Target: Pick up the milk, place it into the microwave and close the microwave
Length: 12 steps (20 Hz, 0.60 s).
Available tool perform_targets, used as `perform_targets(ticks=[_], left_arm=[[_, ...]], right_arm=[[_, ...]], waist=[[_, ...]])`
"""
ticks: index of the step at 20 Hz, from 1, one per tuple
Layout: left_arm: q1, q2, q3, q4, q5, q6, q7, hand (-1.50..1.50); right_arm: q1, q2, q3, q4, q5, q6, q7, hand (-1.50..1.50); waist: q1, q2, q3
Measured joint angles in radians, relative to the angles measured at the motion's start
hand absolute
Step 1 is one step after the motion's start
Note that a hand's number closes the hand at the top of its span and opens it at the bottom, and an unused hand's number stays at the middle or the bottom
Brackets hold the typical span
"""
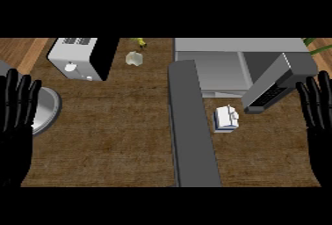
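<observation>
- While both hands rest open with fingers straight up, the left hand at the left edge and the right hand at the right edge, neither holds anything. The pick-up is not yet begun.
- The milk stands on the counter just in front of the microwave. It sits between the open door and the control panel, near the panel's lower end.
- Risk: the milk sits in a narrow gap, so a hand coming in sideways could tip it or shove it against the door before the fingers curl round it.
- Risk: the control panel juts out between the right hand and the milk. A straight reach from the right would likely strike it.
- Risk: if the door is shut before the milk is set well inside, it could catch the milk.
- Around: a toaster is at the far left, with a pale object beside it. A round basin lies by the left hand, and leaves show at the far right. All are well apart from the milk; only the door and the control panel crowd it.
</observation>
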Motion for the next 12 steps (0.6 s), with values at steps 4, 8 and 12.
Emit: perform_targets(ticks=[4,8,12], left_arm=[[0.005,-0.040,-0.056,0.000,-0.056,0.029,-0.030,-1.50],[0.049,-0.070,-0.144,-0.010,-0.065,0.127,-0.013,-1.50],[0.146,-0.081,-0.239,-0.026,-0.037,0.227,-0.027,-1.50]], right_arm=[[-0.027,-0.032,-0.024,0.027,-0.074,0.070,-0.003,-1.50],[-0.038,-0.071,-0.018,0.056,-0.182,0.186,-0.013,-1.50],[0.005,-0.096,-0.014,0.038,-0.249,0.269,-0.019,-1.50]], waist=[[0.007,-0.001,0.013],[0.010,-0.002,0.017],[0.011,-0.003,0.019]])
